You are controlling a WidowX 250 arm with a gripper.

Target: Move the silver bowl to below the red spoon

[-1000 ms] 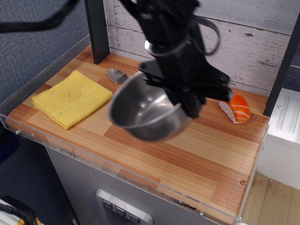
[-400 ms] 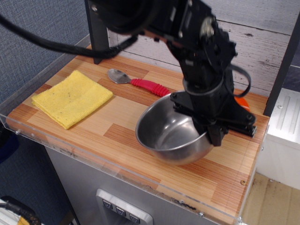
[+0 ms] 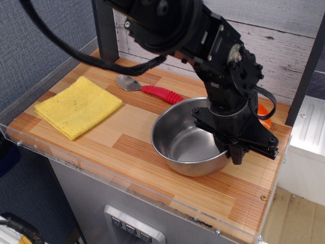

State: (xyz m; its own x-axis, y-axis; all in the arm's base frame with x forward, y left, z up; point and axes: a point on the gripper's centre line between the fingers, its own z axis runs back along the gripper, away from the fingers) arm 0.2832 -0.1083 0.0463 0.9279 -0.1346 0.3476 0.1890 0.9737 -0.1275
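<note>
The silver bowl sits level on the wooden table, at the front right of the red spoon. The spoon lies near the back wall, its metal end pointing left, and its red handle ends close to the bowl's far rim. My black gripper comes down over the bowl's right rim. It still looks closed on the rim, with one finger inside and one outside. The arm hides the far right part of the bowl.
A folded yellow cloth lies at the left. An orange-and-white sushi piece shows only as a sliver behind the arm at the right. A clear plastic lip runs along the table's front edge. A dark post stands at the back left.
The bowl has been carried from over the middle of the table to the right and lowered. It was tilted in the air and now rests level on the wood. The spoon is uncovered.
</note>
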